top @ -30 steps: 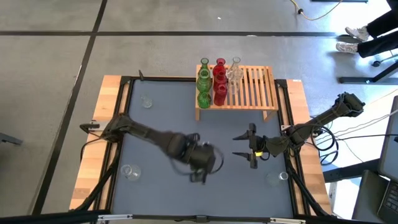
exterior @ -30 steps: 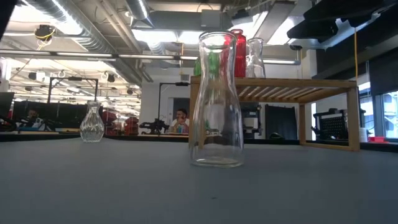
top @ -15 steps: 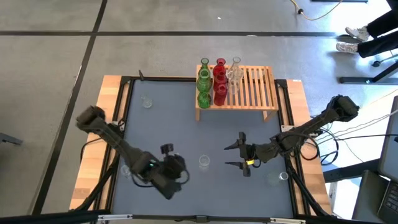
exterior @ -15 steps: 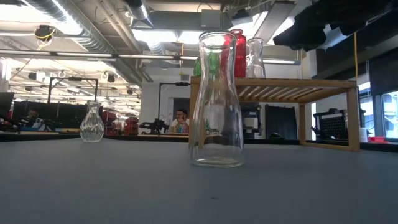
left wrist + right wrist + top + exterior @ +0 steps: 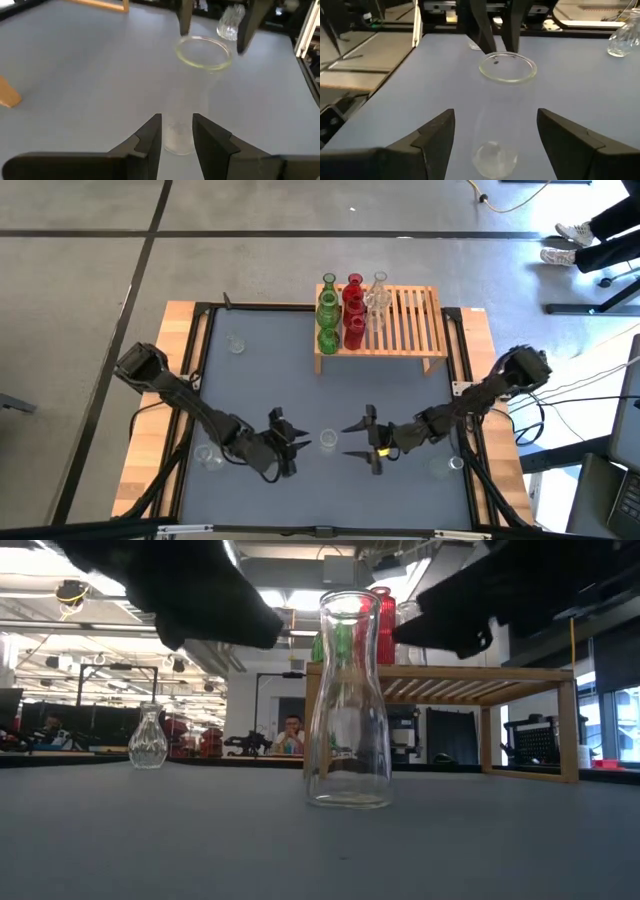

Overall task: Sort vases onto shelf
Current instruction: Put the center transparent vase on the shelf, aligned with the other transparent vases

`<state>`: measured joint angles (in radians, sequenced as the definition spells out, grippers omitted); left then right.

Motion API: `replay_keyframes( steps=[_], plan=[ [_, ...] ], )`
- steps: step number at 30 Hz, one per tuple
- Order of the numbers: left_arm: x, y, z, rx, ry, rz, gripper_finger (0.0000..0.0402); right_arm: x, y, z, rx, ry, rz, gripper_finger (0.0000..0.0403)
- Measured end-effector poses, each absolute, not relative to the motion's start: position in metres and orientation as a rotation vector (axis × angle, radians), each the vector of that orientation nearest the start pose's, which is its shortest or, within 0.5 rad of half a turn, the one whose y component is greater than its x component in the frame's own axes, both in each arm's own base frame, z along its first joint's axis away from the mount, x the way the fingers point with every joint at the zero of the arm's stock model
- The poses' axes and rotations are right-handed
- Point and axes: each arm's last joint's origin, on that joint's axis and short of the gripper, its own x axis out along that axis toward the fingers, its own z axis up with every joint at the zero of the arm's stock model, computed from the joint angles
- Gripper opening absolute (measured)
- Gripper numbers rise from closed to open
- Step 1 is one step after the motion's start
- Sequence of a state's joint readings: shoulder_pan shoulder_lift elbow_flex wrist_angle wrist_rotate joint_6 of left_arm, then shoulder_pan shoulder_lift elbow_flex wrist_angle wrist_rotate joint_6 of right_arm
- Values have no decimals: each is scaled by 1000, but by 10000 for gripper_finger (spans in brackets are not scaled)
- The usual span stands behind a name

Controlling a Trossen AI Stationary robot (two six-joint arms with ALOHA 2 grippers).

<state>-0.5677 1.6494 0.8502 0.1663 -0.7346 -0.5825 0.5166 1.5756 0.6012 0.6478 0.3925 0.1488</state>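
A tall clear vase (image 5: 328, 440) (image 5: 348, 700) stands upright on its base on the grey mat, between my two grippers. My left gripper (image 5: 297, 442) (image 5: 176, 122) is just to its left, pointing at it, open by a narrow gap and touching nothing. My right gripper (image 5: 347, 440) (image 5: 495, 117) is just to its right, wide open, a finger on the vase's near side and one on its far side, clear of the glass. The shelf (image 5: 405, 320) (image 5: 450, 675) stands at the far edge with several green, red and clear vases (image 5: 345, 310) on its left end.
Small clear vases stand loose on the mat: one far left (image 5: 235, 342) (image 5: 148, 737), one near left (image 5: 208, 455) beside my left arm, one near right (image 5: 455, 463) (image 5: 230, 22). The shelf's right half (image 5: 420, 315) is bare slats. Wooden borders (image 5: 150, 420) frame the mat.
My left gripper has pulled away from over the clear vase toward the near left, dropped low, then turned and come back to the vase's left side. My right gripper has moved toward the table's left, up to the vase, staying wide open. The vase has kept its place.
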Motion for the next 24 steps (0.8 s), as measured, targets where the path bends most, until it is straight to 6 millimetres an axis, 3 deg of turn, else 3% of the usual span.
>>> replay_keyframes(
  steps=[14,24],
  plan=[
    [278,-151,165,-178,390,255,102,289,142,132,37,207,19,266],
    [277,-153,164,-170,393,249,102,316,148,127,13,186,-51,266]
  ],
)
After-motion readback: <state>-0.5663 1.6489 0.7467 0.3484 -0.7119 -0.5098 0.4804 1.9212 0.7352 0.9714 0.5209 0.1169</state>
